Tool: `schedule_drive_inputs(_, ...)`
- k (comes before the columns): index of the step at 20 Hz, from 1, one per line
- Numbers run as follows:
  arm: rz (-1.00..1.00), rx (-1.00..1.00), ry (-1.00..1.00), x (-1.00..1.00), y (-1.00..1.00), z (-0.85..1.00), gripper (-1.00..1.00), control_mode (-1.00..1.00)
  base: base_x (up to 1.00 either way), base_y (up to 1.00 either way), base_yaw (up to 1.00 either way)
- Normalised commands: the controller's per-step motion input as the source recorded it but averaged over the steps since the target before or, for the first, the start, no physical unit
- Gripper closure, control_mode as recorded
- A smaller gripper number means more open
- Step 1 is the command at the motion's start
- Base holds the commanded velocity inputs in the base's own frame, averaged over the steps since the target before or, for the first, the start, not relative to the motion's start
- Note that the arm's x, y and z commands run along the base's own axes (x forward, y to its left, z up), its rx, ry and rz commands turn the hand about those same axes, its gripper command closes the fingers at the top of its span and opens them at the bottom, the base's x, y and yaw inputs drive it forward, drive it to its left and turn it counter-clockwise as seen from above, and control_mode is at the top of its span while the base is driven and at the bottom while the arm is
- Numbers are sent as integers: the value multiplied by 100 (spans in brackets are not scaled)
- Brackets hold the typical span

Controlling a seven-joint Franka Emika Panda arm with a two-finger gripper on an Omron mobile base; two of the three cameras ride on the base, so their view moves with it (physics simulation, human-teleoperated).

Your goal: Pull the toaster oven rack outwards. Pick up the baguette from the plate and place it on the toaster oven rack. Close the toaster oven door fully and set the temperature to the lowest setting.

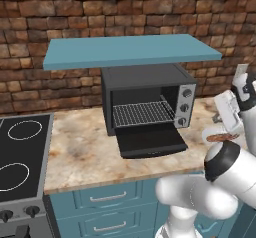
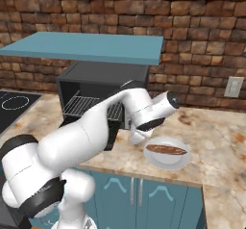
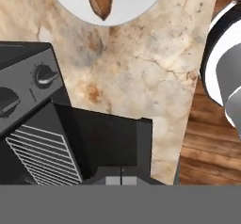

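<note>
the boxy black toaster oven [image 1: 145, 99] sits back on the beige marbled stone counter [image 1: 85, 152], its black drop-down door [image 1: 150, 141] lowered flat toward the front edge, silver wire rack [image 1: 142, 113] inside. the golden-brown baguette [image 2: 166, 150] lies on a white round plate [image 2: 168, 161] beside it. the tool [image 3: 121, 180] is pinched shut, empty, to the right of the door. brick wall [image 1: 75, 17] behind.

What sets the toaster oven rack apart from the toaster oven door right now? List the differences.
The toaster oven rack is a silver see-through wire grid; the toaster oven door is a solid black panel. The rack sits inside the cavity; the door hangs dropped open over the counter, below it. Both lie roughly flat and span the cavity's width.
</note>
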Motion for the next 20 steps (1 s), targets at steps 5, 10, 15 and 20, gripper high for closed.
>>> schedule_drive_inputs(5,15,-25,11,0,-55,-12,100,-100,0,0,0)
schedule_drive_inputs(10,13,-41,6,0,-33,-20,100,-100,0,0,0)
schedule_drive_inputs(15,3,-30,1,-15,-21,-48,100,-100,0,0,0)
schedule_drive_inputs(20,0,-27,0,-17,-4,-48,-100,-100,0,0,0)
